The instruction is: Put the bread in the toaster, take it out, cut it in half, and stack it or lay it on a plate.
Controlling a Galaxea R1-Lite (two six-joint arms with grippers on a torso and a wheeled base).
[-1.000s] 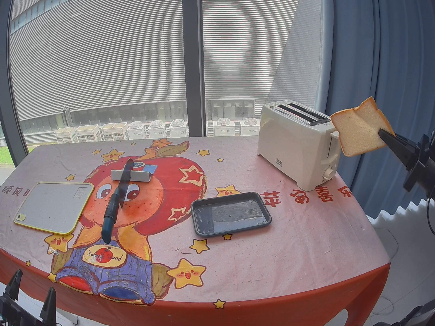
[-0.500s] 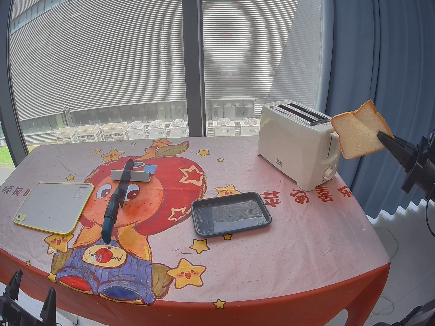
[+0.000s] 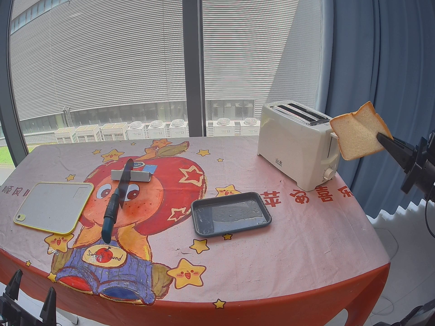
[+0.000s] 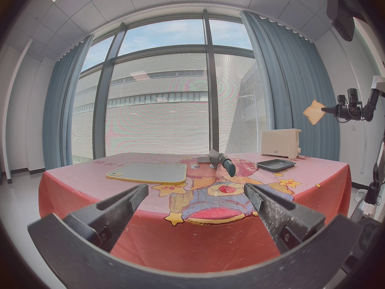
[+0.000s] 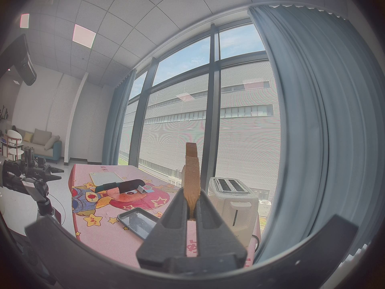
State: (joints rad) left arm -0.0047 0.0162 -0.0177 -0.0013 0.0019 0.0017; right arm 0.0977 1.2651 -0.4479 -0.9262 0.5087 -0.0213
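Observation:
A slice of bread [image 3: 358, 132] hangs in the air to the right of the white toaster [image 3: 297, 143], beyond the table's right edge and about level with the toaster's top. My right gripper [image 3: 384, 139] is shut on the slice's right side; in the right wrist view the bread [image 5: 191, 179] stands edge-on between the closed fingers, with the toaster [image 5: 232, 205] beyond it. Both toaster slots are empty. The dark rectangular plate [image 3: 230, 213] lies mid-table. My left gripper [image 3: 29, 295] sits just above table height in front of the table's front left edge, open [image 4: 196, 205] and holding nothing.
A knife [image 3: 115, 200] with a blue handle leans on a small grey rest [image 3: 130, 175] left of centre. A white cutting board [image 3: 53, 206] with a yellow rim lies at the far left. A blue curtain [image 3: 385, 69] hangs close behind the bread and the right arm.
The bread and my right gripper have sunk slightly and drifted a little left toward the toaster. The left arm and the table items have not moved.

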